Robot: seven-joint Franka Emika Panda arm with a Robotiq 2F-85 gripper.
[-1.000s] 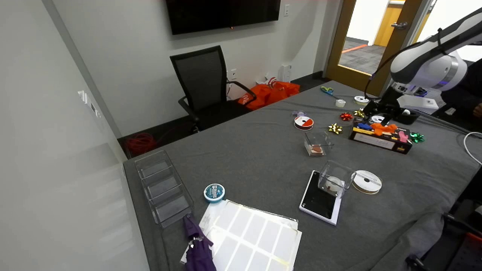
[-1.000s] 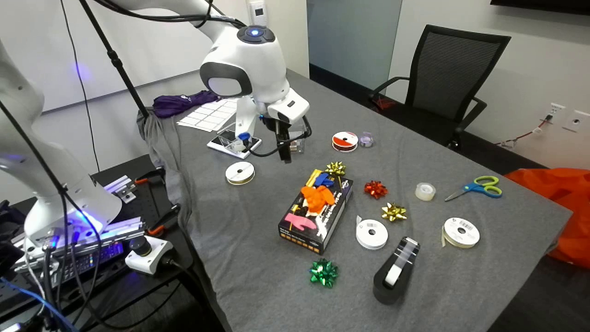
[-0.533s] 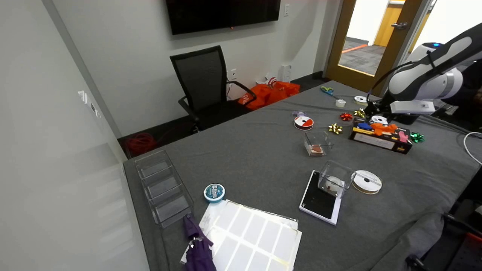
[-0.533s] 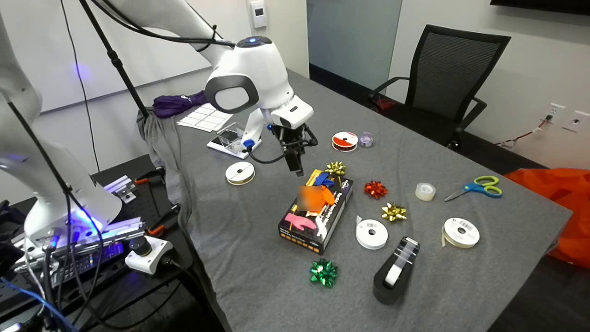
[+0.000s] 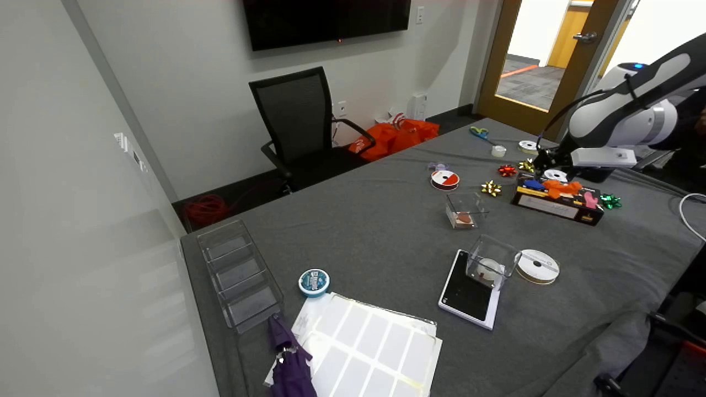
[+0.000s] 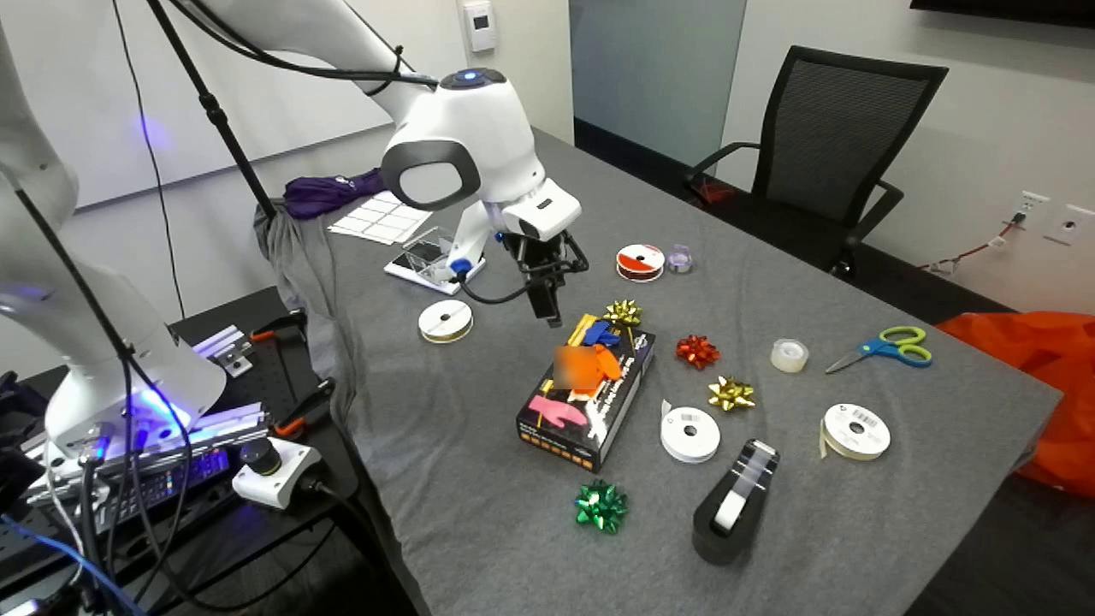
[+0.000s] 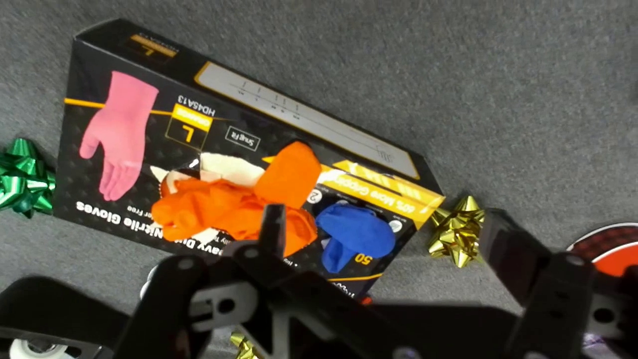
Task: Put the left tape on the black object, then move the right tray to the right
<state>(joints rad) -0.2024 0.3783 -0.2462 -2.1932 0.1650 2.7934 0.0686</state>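
gripper (image 7: 386, 224): released, fingers spread wide, near the gold-striped end of the glove box (image 7: 239, 137)
left tape (image 6: 445, 316): flat white disc, small centre hole, lying on the bench (image 6: 462, 513), at left in an exterior view, just beside the black-faced slab (image 5: 469, 292)
glove box: lies flat; orange glove (image 7: 224, 204) bunched at the torn opening on top
clear box (image 5: 499, 251): on the slab; white ring (image 5: 488, 270) seen inside through the wall
small clear tray (image 5: 472, 204): farther than the clear box in an exterior view; holds a reddish-brown piece (image 5: 464, 218), cannot tell what
divided clear tray (image 5: 241, 275): at left in an exterior view, crossed by dividers; purple umbrella (image 5: 292, 364) just beside its near end
tape dispenser (image 6: 719, 546): black, near right in an exterior view; white core (image 6: 730, 511) seated in it
blue-rimmed tub (image 5: 314, 282): labelled top, contents hidden
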